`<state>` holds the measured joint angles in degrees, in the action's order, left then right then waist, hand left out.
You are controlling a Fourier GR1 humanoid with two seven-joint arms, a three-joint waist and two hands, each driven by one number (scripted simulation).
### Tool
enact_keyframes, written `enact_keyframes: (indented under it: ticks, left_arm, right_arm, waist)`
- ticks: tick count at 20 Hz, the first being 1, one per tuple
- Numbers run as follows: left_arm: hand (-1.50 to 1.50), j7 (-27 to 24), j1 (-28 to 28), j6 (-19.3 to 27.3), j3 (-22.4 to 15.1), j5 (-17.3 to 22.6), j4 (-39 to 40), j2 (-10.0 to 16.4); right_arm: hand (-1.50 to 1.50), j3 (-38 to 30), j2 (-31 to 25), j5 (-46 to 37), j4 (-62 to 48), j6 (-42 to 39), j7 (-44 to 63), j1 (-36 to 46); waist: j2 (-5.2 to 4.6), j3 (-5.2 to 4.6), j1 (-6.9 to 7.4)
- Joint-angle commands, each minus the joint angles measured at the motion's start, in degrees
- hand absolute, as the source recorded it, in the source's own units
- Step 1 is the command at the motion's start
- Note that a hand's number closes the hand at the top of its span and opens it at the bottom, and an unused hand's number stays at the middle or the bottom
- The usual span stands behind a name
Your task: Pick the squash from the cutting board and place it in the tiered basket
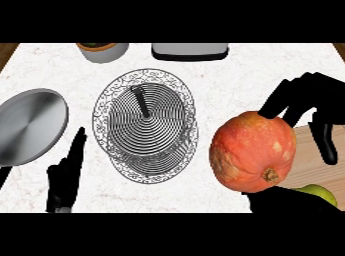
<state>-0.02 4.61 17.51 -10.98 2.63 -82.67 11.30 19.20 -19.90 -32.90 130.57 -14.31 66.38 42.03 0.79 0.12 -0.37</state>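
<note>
At the right, above the cutting board (331,167), the right hand (315,105) curls round the squash (250,150), apparently lifted; the tiered basket (103,107) lies directly left.

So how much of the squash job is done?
About half. Done: the right hand is curled round the squash, which looks lifted at the left edge of the board. In hand: carrying it. Left: bring it across to the basket, where it isn't yet, and let go. The left hand rests open by the basket.
</note>
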Motion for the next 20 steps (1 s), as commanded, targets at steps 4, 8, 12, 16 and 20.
enact_keyframes:
  ticks: [4,8,12,16,20]
  left_arm:
    - [0.00,0.91,1.10,-0.79,0.22,0.25,2.28,-0.17]
    - [0.00,2.14,0.92,0.32,-2.04,-1.32,0.49,-2.09]
    - [0.00,0.04,1.11,-0.17,-0.83,-0.91,2.29,-2.30]
    - [0.00,1.14,2.06,-0.52,-0.37,-1.35,0.56,-1.12]
    - [0.00,1.24,1.58,-2.21,0.74,-0.29,1.45,-0.32]
  right_arm:
    - [1.50,-2.60,4.50,3.45,-9.41,-6.55,12.48,12.41]
    - [1.50,-1.99,7.73,1.33,-18.84,-3.43,6.31,13.97]
    - [1.50,2.98,12.35,-3.50,-24.01,-2.12,4.65,16.03]
    - [1.50,0.14,14.26,-3.16,-30.93,-2.64,0.61,16.94]
    - [1.50,1.73,17.09,-8.98,-39.17,0.93,-1.87,16.73]
  waist:
    - [-0.33,-0.31,0.44]
    - [-0.67,-0.22,0.95]
    - [-0.68,-0.22,0.96]
    - [-0.74,-0.18,0.98]
    - [-0.91,-0.19,1.36]
